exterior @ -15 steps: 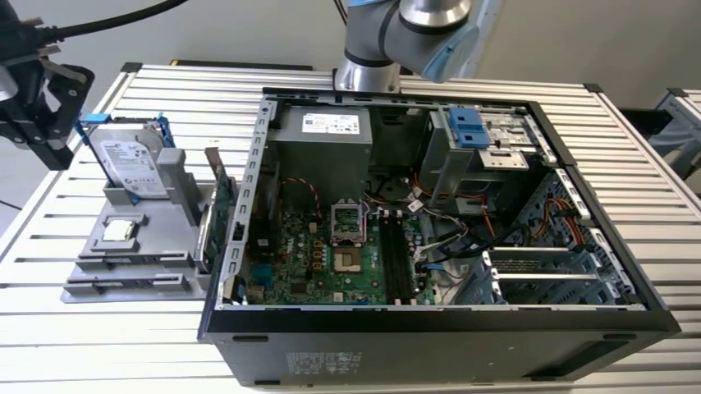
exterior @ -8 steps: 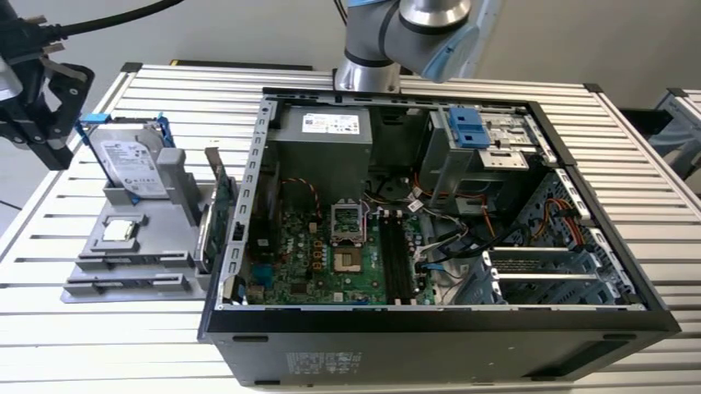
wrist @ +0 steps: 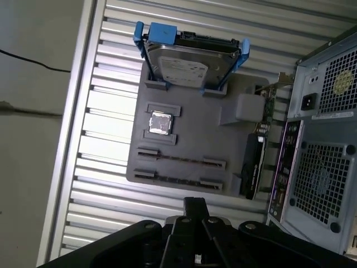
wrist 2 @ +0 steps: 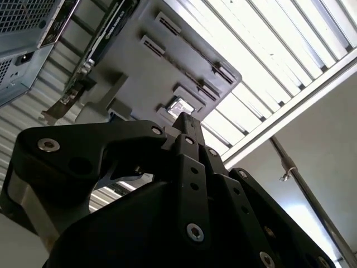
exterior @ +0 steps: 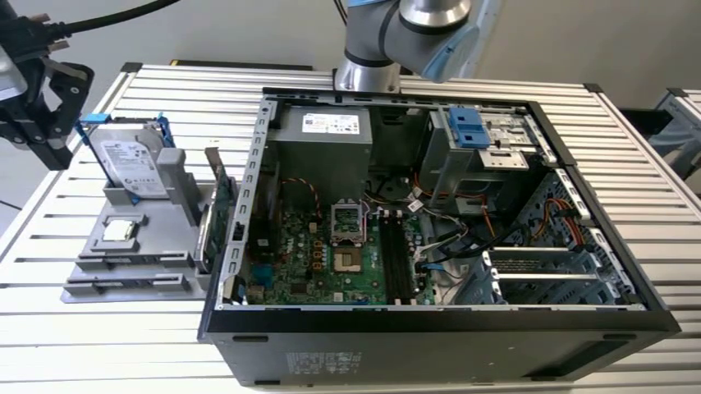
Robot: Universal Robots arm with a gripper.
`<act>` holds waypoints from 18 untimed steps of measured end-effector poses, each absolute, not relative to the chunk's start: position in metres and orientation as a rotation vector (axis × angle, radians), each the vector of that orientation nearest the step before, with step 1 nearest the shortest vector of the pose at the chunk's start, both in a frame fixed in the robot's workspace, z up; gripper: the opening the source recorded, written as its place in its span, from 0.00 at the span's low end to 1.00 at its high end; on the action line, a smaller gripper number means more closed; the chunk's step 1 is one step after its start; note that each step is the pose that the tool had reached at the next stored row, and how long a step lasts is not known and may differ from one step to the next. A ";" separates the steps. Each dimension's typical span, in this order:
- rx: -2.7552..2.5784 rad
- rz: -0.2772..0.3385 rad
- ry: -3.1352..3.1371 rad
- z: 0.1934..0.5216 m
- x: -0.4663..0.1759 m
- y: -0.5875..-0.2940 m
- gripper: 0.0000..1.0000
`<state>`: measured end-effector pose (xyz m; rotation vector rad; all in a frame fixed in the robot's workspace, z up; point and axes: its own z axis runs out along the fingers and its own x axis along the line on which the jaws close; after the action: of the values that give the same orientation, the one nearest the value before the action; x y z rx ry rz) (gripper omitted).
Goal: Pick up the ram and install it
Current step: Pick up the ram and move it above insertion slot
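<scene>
The ram is in the grey parts holder. My black gripper (exterior: 52, 158) hangs at the exterior view's far left, over the table's edge and to the left of the grey parts holder (exterior: 137, 250). Its fingertips meet in one point in both wrist views (wrist 2: 185, 118) (wrist: 195, 202), with nothing between them. The holder's two long narrow slots (wrist: 181, 163) each hold a ram stick. Inside the open computer case (exterior: 438, 324) the motherboard's long black memory slots (exterior: 396, 254) run beside the processor socket; I cannot tell whether a stick sits in them.
On the holder stand a silver hard drive with blue rails (exterior: 131, 164) (wrist: 184, 62), a small square chip (exterior: 118, 231) (wrist: 160, 123) and a large green expansion card (exterior: 222, 205) (wrist: 254, 167) on edge against the case. The slatted metal table (exterior: 131, 328) carries everything.
</scene>
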<state>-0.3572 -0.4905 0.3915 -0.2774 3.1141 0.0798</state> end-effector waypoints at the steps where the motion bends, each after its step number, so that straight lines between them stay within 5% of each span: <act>1: -0.284 0.080 3.114 0.392 -0.357 -0.491 0.00; 18: -0.392 0.081 3.104 0.392 -0.357 -0.491 0.00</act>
<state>-0.3574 -0.4905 0.3915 -0.3915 3.1037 0.0806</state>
